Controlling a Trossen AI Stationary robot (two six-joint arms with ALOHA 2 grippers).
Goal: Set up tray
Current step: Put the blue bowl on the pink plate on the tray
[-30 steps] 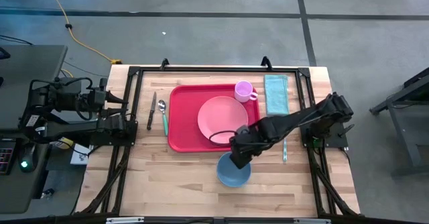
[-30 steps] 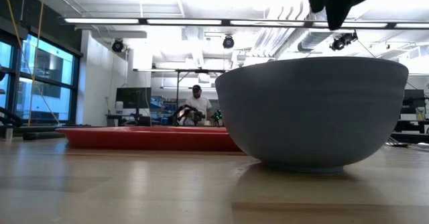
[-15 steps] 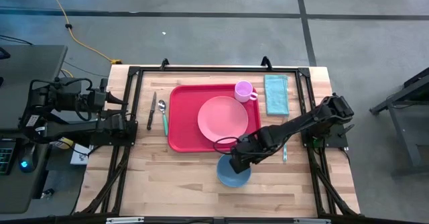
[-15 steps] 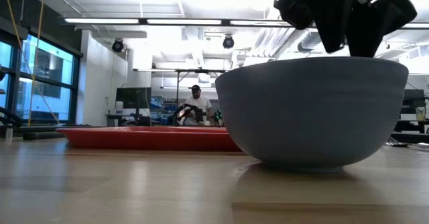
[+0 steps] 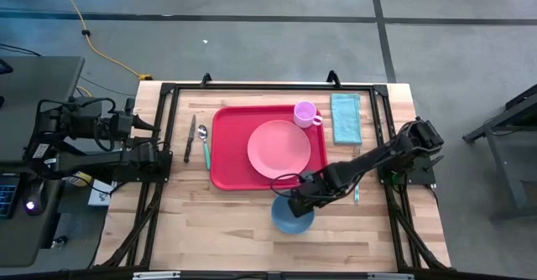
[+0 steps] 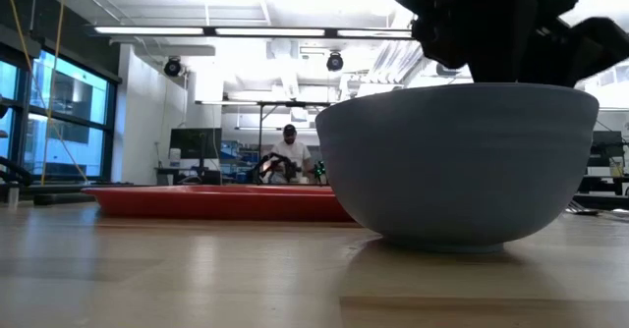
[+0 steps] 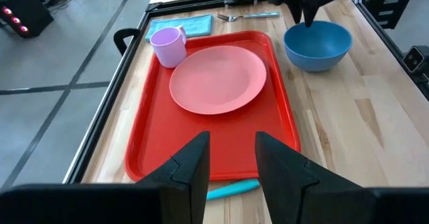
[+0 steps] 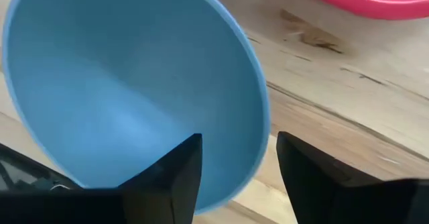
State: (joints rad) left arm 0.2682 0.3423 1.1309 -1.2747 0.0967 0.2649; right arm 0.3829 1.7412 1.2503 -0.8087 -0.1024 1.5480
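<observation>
The red tray (image 5: 225,164) lies on the table and holds a round pink plate (image 5: 278,149) and a pink mug (image 5: 304,112). A blue bowl (image 5: 292,219) stands upright on the wood just near of the tray. It also shows in the low view (image 6: 457,166) and the left wrist view (image 7: 318,45). My right gripper (image 5: 299,203) is open and low over the bowl's right rim (image 8: 263,127). One finger (image 8: 167,180) is inside the bowl and one (image 8: 312,177) is outside. My left gripper (image 7: 231,163) is open and empty at the table's left edge (image 5: 155,129). My right gripper comes at the bowl's right rim (image 8: 263,127) from above, one finger inside the bowl and one outside. I cannot tell whether either finger touches the rim. The bowl stands on its base on the table.
A knife (image 5: 190,137) and a teal-handled spoon (image 5: 205,148) lie left of the tray. A teal napkin (image 5: 346,118) lies at the far right and a fork (image 5: 356,188) near it. A black frame (image 5: 168,112) runs round the table. Bare wood lies near the front edge.
My right gripper has come down until its fingers stand over the bowl's right rim. The bowl has stayed where it was.
</observation>
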